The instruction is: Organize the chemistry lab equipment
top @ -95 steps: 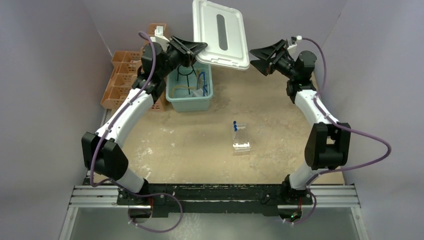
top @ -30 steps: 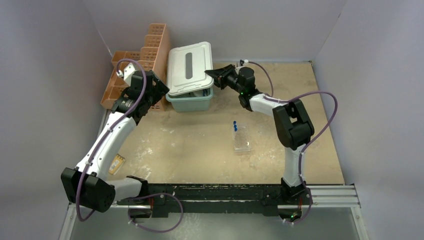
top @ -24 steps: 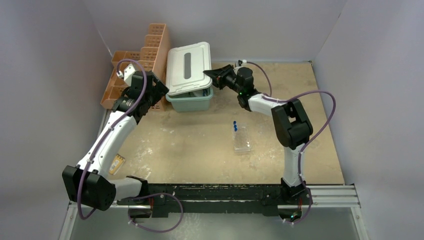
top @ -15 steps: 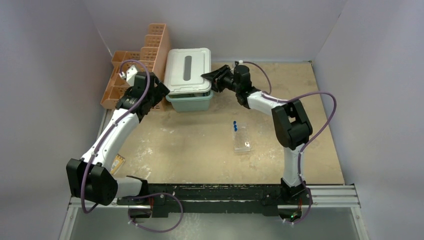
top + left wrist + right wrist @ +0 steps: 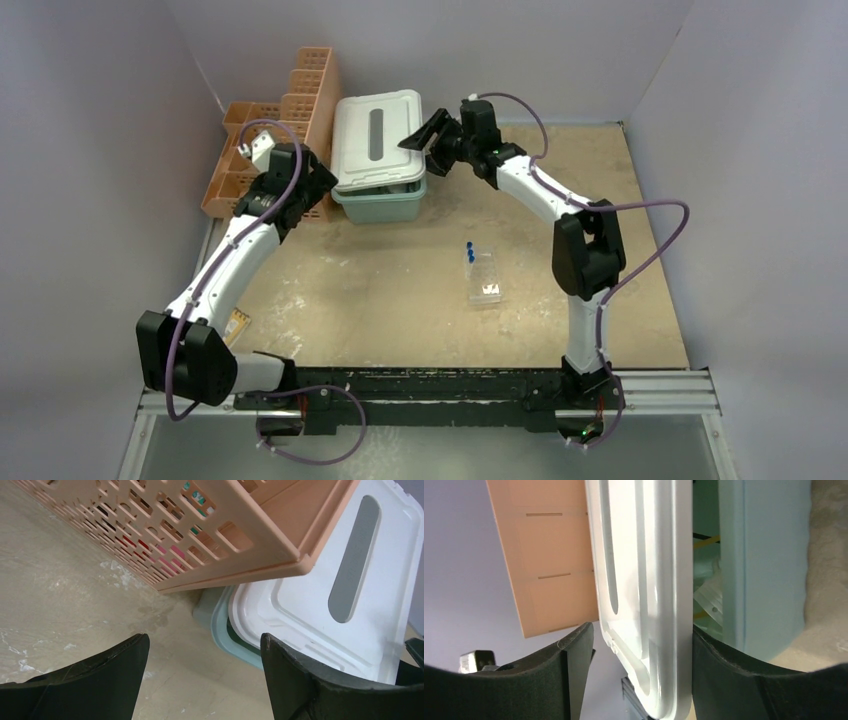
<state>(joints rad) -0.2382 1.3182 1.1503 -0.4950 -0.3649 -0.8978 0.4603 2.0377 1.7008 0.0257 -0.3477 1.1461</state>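
A white lid (image 5: 377, 135) lies on the teal bin (image 5: 380, 205) at the back of the table. My right gripper (image 5: 420, 140) is open and straddles the lid's right edge (image 5: 659, 580), with a gap at one finger. Inside the bin an amber hose (image 5: 706, 541) shows under the lid. My left gripper (image 5: 312, 190) is open and empty beside the bin's left side, with bare table between its fingers (image 5: 280, 680). The clear tube rack (image 5: 484, 278) with blue-capped tubes (image 5: 469, 251) lies mid-table, away from both grippers.
The orange lattice rack (image 5: 290, 110) stands against the bin's left side and behind my left gripper (image 5: 204, 639). A small orange notepad (image 5: 236, 327) lies near the left arm's lower link. Grey walls close in the back and both sides.
The lid has come down from tilted to lying on the bin. My right gripper has moved to the lid's edge and its wrist has come down. The left arm has moved down and aside, and its gripper has opened.
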